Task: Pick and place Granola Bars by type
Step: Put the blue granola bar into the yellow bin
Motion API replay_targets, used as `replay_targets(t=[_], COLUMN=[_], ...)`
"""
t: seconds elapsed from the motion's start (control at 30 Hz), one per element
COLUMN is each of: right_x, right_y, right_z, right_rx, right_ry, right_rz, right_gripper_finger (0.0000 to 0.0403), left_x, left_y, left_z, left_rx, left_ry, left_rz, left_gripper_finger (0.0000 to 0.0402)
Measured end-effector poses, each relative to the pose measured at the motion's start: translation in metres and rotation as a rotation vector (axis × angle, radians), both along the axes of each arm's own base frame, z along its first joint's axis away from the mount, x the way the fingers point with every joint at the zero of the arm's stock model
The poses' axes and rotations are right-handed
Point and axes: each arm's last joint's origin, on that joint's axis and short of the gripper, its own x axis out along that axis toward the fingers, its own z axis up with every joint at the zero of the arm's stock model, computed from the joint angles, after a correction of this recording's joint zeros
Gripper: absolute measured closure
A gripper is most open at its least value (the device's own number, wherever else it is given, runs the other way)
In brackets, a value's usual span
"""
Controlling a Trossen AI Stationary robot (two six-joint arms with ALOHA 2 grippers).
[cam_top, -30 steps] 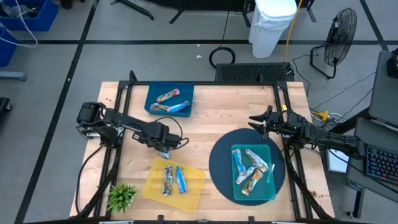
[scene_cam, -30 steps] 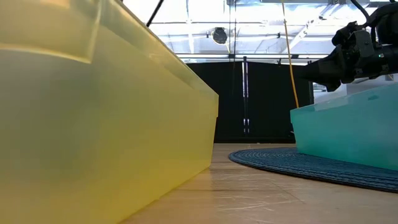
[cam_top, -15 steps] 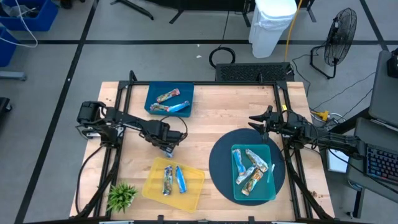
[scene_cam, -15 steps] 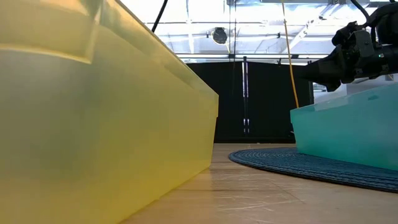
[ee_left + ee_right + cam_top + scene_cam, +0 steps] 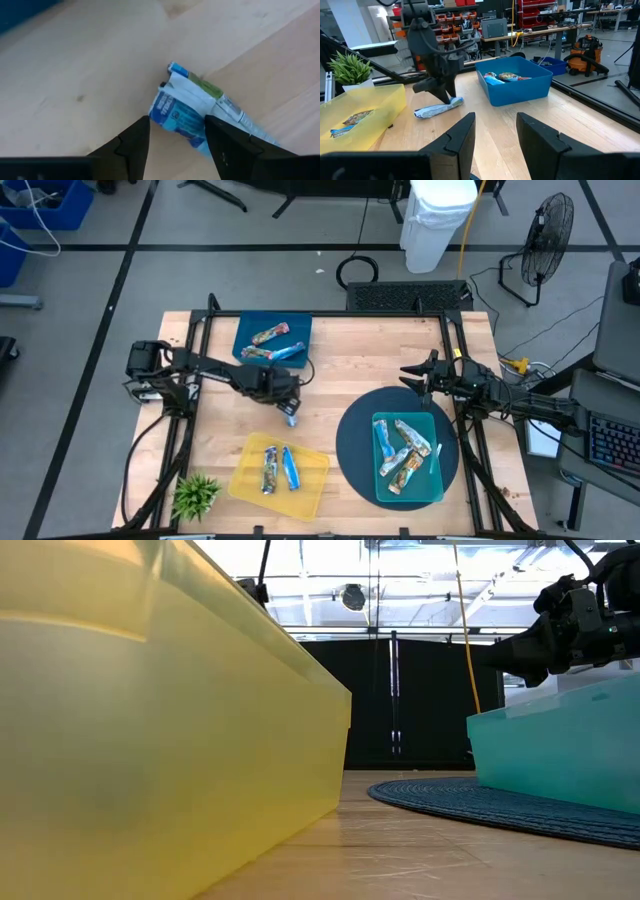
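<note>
Wooden tabletop (image 5: 330, 380) seen from above, carrying three receptacles and two arms. A round dark mat (image 5: 352, 442) lies toward the right side and bears a teal tray (image 5: 436, 480) holding several Granola Bars (image 5: 402, 448), blue-silver and multicoloured mixed. A yellow tray (image 5: 310, 480) near the front edge holds two bars: one multicoloured bar (image 5: 269, 469) and one blue bar (image 5: 289, 468), side by side. A dark blue bin (image 5: 246, 330) at the far edge holds two multicoloured bars (image 5: 268, 335) and one blue-silver one (image 5: 288, 352). A small green plant (image 5: 196, 495) stands at the front left corner, just beside the yellow tray.

The left gripper (image 5: 289, 405) reaches over the middle of the tabletop, between the blue bin and the yellow tray; its fingers (image 5: 131, 145) are part open around a loose blue-silver bar (image 5: 192, 112) that lies flat on the wood, also visible from the right wrist view (image 5: 439, 108). The right gripper (image 5: 410, 373) waits at the right edge of the tabletop, just beyond the mat, its fingers (image 5: 461, 137) parted and holding nothing.
</note>
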Motion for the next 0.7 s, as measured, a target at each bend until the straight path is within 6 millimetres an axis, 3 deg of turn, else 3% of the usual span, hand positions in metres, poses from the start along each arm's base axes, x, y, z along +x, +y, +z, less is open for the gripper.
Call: replay_targets(t=[0.7], right_x=[0.0], right_y=[0.0], right_z=[0.0], right_rx=[0.0], right_ry=[0.0], right_rz=[0.0], right_gripper_finger=[0.0268], left_x=[0.018], left_y=[0.004], left_z=[0.006], left_rx=[0.018], left_ry=[-0.197], left_rz=[-0.012], left_gripper_finger=[0.0224])
